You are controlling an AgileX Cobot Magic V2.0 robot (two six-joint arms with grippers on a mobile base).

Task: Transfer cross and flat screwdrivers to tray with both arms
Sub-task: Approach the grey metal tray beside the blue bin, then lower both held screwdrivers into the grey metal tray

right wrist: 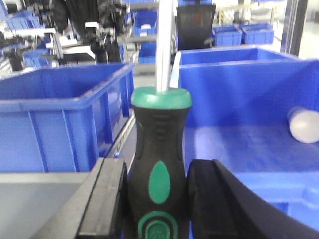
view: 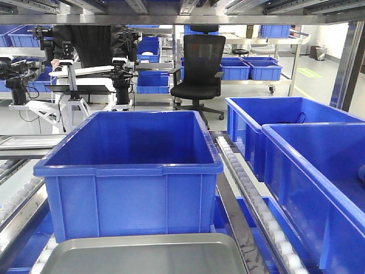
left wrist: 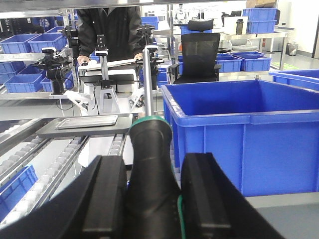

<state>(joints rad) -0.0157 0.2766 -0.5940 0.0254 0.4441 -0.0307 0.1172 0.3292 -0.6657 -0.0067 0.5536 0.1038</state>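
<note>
**Inspector:** Two screwdrivers are held, one per arm. The left gripper (left wrist: 152, 172) is closed to handle width on the left screwdriver (left wrist: 149, 142), with the shaft pointing away from the wrist. The right gripper (right wrist: 157, 174) clamps the right screwdriver (right wrist: 159, 129) the same way, by its black-and-green handle.

**Supervisor:** Where is the tray?

**Inspector:** The tray (view: 142, 254) lies at the near edge of the table (view: 232, 200), just in front of the blue bin (view: 131, 171). The part in view holds no tool.

**Supervisor:** What are the risks?

**Inspector:** In my judgement, the handles are rounded, so a tool may pivot in the grip or roll on release. The long shafts project forward. Either could strike the blue bin, or the two could clash if both arms converge on the tray together. A high release could bounce a tool out over the rim.
</note>
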